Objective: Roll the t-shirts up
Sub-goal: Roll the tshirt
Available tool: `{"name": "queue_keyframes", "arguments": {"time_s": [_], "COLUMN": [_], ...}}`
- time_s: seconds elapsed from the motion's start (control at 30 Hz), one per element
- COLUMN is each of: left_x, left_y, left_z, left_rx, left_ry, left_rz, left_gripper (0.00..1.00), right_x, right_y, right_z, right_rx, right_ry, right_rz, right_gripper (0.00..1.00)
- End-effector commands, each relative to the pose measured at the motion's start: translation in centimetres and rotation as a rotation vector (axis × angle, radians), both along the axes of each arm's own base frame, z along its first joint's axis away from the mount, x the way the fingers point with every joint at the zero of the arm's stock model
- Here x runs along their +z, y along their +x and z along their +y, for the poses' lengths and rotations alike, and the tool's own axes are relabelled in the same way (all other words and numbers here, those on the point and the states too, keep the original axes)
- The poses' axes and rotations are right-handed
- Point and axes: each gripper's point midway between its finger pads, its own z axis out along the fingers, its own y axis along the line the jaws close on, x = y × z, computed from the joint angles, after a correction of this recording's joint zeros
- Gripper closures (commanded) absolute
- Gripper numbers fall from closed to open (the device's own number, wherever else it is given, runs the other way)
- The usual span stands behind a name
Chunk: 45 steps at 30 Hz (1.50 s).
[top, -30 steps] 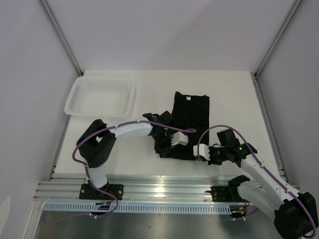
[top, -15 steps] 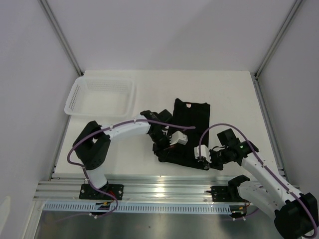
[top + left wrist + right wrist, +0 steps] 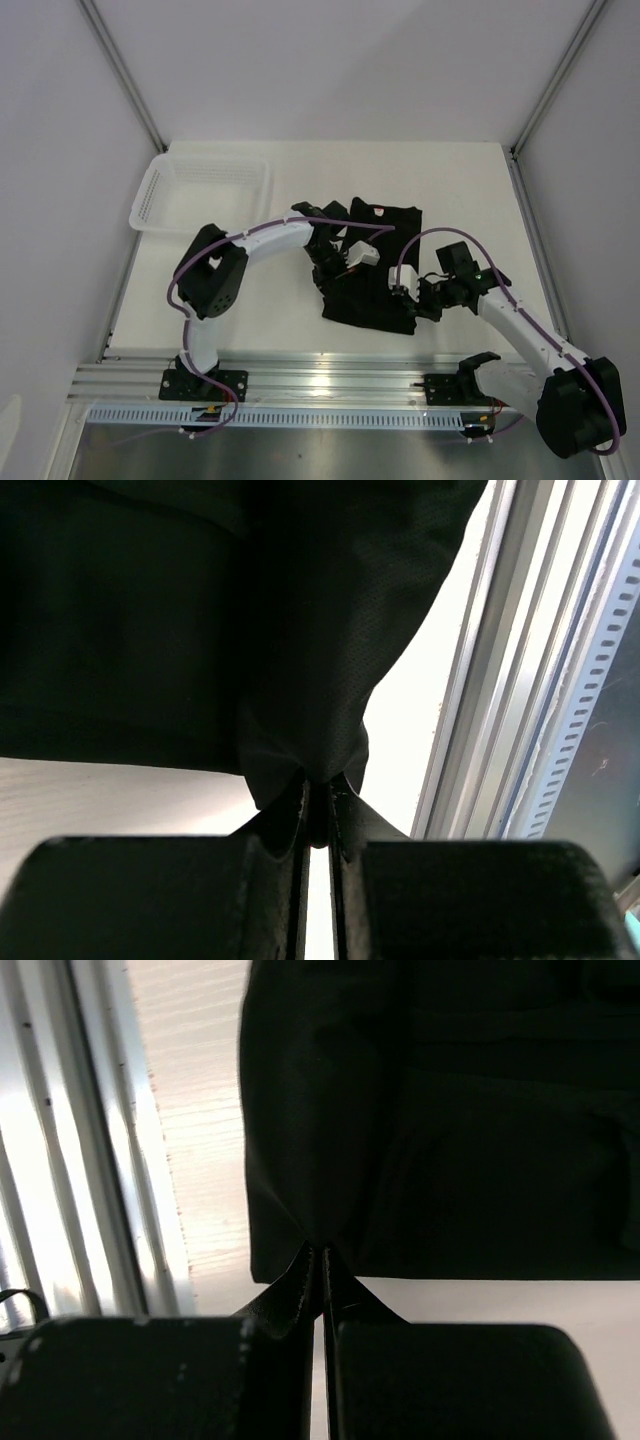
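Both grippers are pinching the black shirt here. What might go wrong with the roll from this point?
1. The left gripper and the right gripper each hold only a small peak of the t-shirt at their fingertips, so the cloth may slip out mid-roll.
2. In the top view the left gripper sits farther from the arm bases than the right one, so the roll may come out skewed.
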Motion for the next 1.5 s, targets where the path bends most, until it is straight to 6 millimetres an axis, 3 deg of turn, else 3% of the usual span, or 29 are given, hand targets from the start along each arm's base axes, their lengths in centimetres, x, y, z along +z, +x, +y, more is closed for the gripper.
{"name": "queue_keyframes", "arguments": {"time_s": [0.0,0.53,0.8,0.87,1.0,1.17,1.3,1.47], "left_x": [0.5,-1.3,-0.9,-0.6,0.1,1.0,2.0,6.0], "left_y": [0.8,3.3,4.3,4.5,5.4,6.4,7.3,7.0], "left_z": [-0.1,0.4,-0.2,-0.3,-0.3,-0.2,0.0,-0.6], "left_rx": [-0.014,0.015,0.044,0.061,0.091,0.134,0.167,0.223], "left_ry": [0.0,0.065,0.044,0.039,0.03,0.012,0.002,-0.077], "left_rz": [-0.013,-0.037,-0.056,-0.053,-0.057,-0.062,-0.075,-0.102], "left_gripper": [0.91,0.87,0.68,0.67,0.61,0.56,0.58,0.62], "right_x": [1.6,-0.7,-1.6,-1.7,-1.5,-0.9,-0.1,3.0], "right_y": [3.2,4.6,5.2,5.6,6.4,7.2,8.0,8.5], "right_z": [0.6,-1.6,-2.1,-2.4,-2.5,-2.4,-2.8,-2.2], "right_rx": [-0.032,-0.134,-0.187,-0.204,-0.225,-0.273,-0.312,-0.388], "right_ry": [0.029,-0.053,-0.069,-0.082,-0.088,-0.08,-0.091,-0.03], "right_rz": [-0.087,-0.088,-0.106,-0.118,-0.142,-0.149,-0.168,-0.15], "right_gripper": [1.0,1.0,0.99,0.94,0.7,0.61,0.57,0.48]}}
